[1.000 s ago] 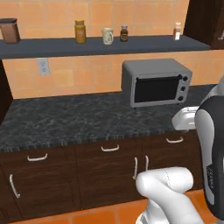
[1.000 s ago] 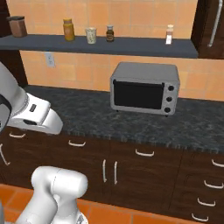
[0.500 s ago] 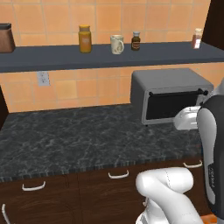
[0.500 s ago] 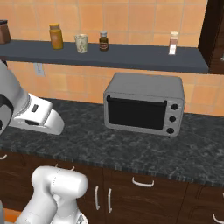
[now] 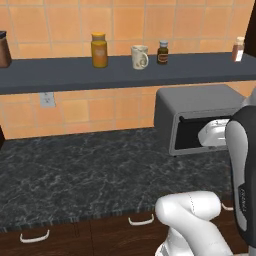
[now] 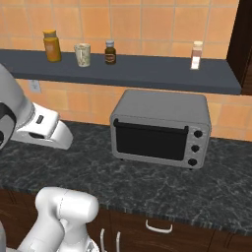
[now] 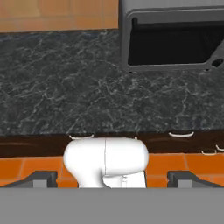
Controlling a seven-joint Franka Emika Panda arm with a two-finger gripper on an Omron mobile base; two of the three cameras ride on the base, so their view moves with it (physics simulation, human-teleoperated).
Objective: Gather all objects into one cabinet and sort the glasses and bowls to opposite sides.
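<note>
- Claw (image 7: 113, 178): seen from the hand cam, its two dark tips (image 7: 40, 177) are spread wide. It is let go, w/ nothing held and nothing touched.
- Orange floor (image 7: 30, 164) and brown drawer fronts (image 6: 158, 227) w/ pale handles are seen just below the claw.
- Dark stone counter (image 5: 75, 175) is seen past the drawers. No task thing is set on the part that can be seen.
- Grey oven (image 6: 160, 129) is placed on the counter, at the back. Its door is shut.
- Grey wall shelf (image 6: 147, 73) is hung above the oven. One cream mug (image 6: 82, 54) is stood on it, betw. an amber jar (image 6: 51, 46) and a small brown jar (image 6: 110, 51). A pale shaker (image 6: 197, 54) is stood well apart, near the right end.
- Dark wood edge (image 6: 243, 44) is seen at the far right, prob. the cabinet, but it can't be told for sure.
- Task: judged as early. The mug is yet to be picked up and put in the cabinet. Sorting to sides can't be judged from here.
</note>
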